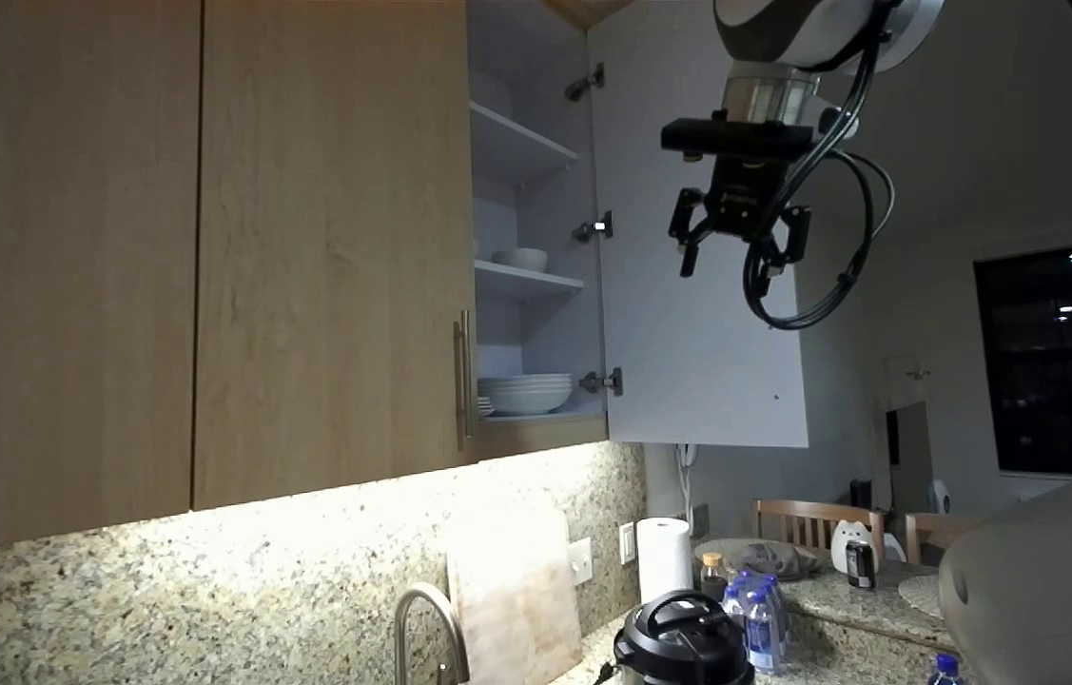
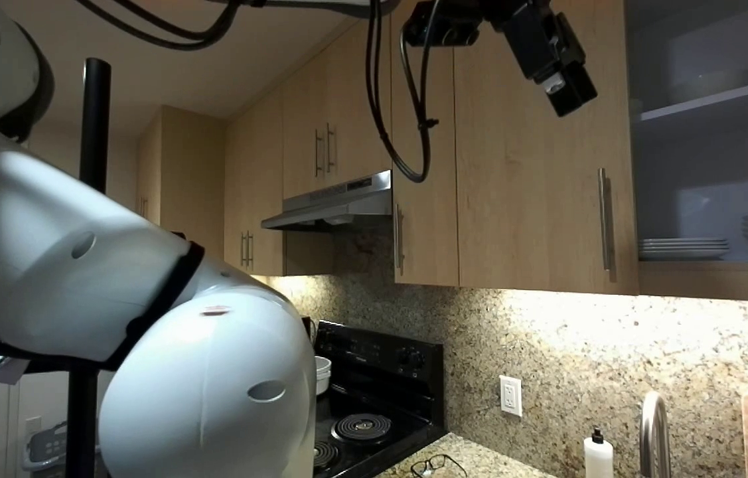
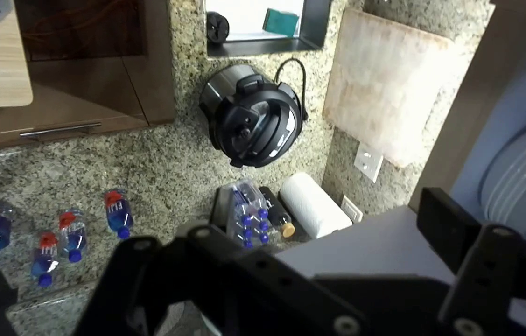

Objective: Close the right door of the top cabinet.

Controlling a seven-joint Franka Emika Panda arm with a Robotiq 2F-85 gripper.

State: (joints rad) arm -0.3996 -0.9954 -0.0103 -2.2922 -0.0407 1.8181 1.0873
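The right door (image 1: 688, 362) of the top cabinet (image 1: 545, 436) stands wide open, its pale inner face and metal hinges showing in an exterior view. The door also shows at the bottom of the wrist view (image 3: 379, 247); it is out of view in an exterior view where the cabinet (image 2: 712, 280) shows shelves, plates and bowls. My gripper (image 1: 728, 269) is open with nothing between its fingers. It points down and appears in front of the door's inner face; I see no clear contact. It also shows in an exterior view (image 2: 571, 93) and in the wrist view (image 3: 330, 228).
A shut wood door with a metal handle (image 1: 465, 376) adjoins the opening. Below on the counter are a black pressure cooker (image 1: 685, 633), a paper towel roll (image 1: 665, 557), water bottles (image 1: 762, 618), a cutting board (image 1: 512, 580) and a faucet (image 1: 431, 618).
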